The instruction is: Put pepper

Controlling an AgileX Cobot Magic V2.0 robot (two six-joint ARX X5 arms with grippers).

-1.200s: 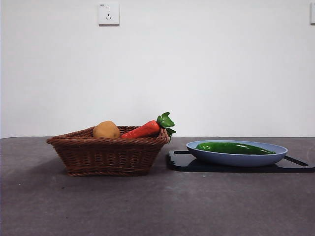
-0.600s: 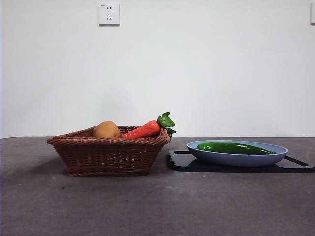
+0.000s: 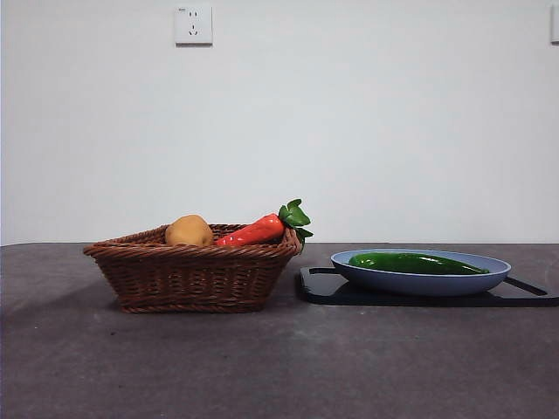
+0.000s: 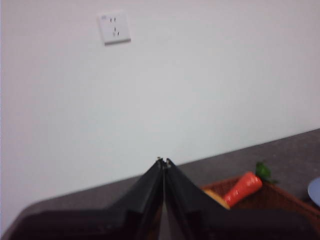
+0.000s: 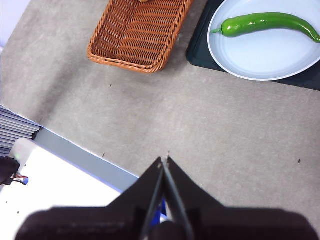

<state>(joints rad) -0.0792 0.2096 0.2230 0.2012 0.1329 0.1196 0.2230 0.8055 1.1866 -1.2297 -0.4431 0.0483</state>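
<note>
The long, glossy dark-green pepper lies loose in the shallow pale-blue plate, so it may well roll or skid aside under a pinch on its slick, curved skin. Both arms hang high and well clear: left fingers pressed together on nothing, right fingers likewise, above the grey table.
</note>
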